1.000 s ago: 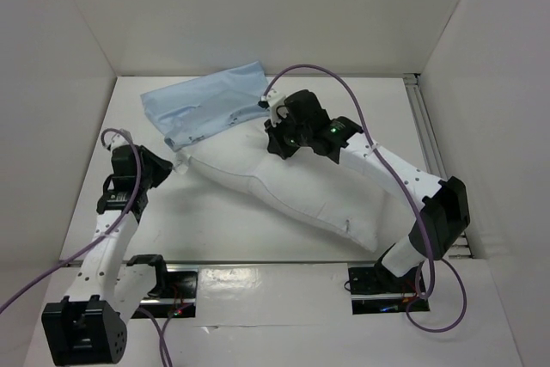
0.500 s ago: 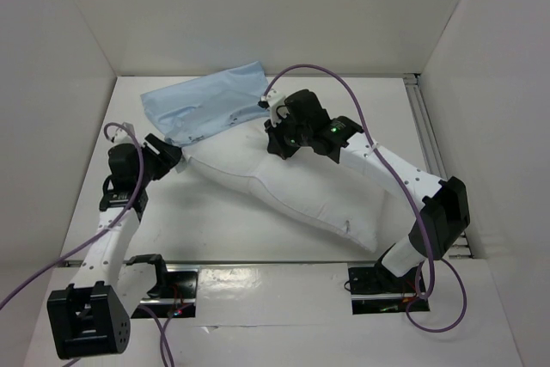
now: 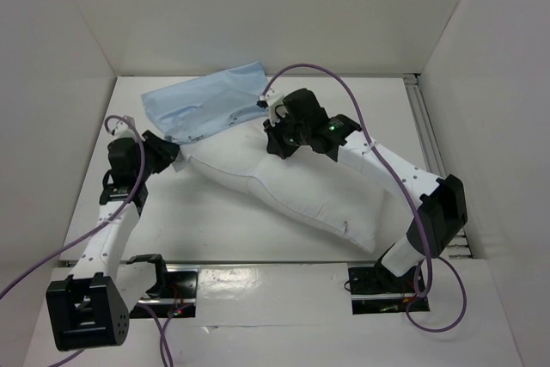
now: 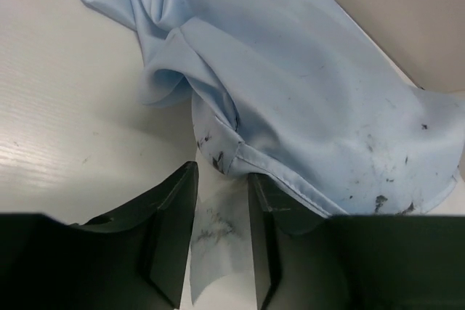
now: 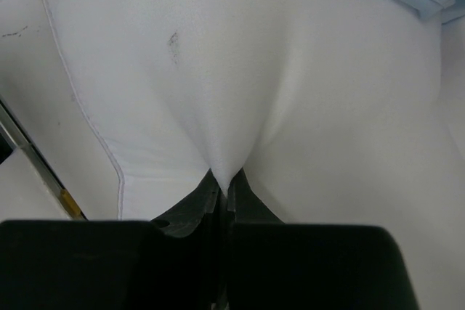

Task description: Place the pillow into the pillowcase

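The pillow (image 3: pixel 292 191) lies diagonally across the table (image 3: pixel 215 234), one end just beside the left arm and the other near the right arm's base. The pillowcase (image 3: pixel 206 100) lies limp at the far left of the table, and its hemmed mouth overlaps the pillow's far-left end. The right gripper (image 3: pixel 277 137) has its fingers together on a pinched fold of the pillow's upper surface. This grip probably serves to anchor the pillow or drive it toward the opening. The left gripper (image 4: pixel 221 234) is raised at the hem, fingers apart, with a smudged pale flap of cloth in the gap. The flap appears loose rather than pinched. This position suits taking one layer of the hem so the mouth can be lifted open. The pillow is largely outside the case, so insertion is judged barely begun.
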`<action>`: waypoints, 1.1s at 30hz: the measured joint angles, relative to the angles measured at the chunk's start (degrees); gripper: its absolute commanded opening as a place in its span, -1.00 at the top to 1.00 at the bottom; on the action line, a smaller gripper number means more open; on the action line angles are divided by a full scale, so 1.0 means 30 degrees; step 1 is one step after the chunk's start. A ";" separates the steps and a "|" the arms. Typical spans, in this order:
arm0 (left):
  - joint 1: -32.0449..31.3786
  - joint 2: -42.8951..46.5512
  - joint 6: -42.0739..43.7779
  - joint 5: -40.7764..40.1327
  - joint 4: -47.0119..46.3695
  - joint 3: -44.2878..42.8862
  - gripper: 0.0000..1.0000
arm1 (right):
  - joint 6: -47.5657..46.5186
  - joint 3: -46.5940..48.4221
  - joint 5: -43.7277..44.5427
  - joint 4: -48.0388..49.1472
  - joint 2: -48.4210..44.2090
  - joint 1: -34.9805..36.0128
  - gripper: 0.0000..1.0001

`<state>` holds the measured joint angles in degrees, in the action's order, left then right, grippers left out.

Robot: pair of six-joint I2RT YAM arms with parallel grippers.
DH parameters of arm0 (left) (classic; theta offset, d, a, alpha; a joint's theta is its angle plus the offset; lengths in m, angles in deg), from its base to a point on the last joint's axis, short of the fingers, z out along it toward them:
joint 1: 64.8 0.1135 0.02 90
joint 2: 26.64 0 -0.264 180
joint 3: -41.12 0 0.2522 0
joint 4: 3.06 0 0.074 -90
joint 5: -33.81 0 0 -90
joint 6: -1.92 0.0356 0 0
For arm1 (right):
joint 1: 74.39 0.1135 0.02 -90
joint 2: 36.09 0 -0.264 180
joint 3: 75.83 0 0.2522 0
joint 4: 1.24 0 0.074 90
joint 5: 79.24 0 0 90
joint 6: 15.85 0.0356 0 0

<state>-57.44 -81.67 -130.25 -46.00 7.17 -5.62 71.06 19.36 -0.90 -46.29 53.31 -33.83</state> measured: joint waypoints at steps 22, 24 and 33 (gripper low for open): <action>0.0153 0.0175 -0.0102 -0.1457 0.1668 -0.1800 1.00 | 0.1275 0.0641 0.0539 -0.0219 0.0015 -0.0663 1.00; 0.0146 0.1282 -0.0095 -0.1435 0.2062 -0.1800 1.00 | 0.1763 0.1494 0.1311 -0.0612 0.0153 -0.1035 1.00; -0.0080 0.3861 -0.0073 0.0750 0.3716 -0.1909 1.00 | 0.3891 0.4051 0.5144 -0.1202 0.1341 -0.1020 1.00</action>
<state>-57.68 -70.09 -130.47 -43.75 18.32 -11.34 82.73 31.51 14.53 -49.90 57.33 -36.89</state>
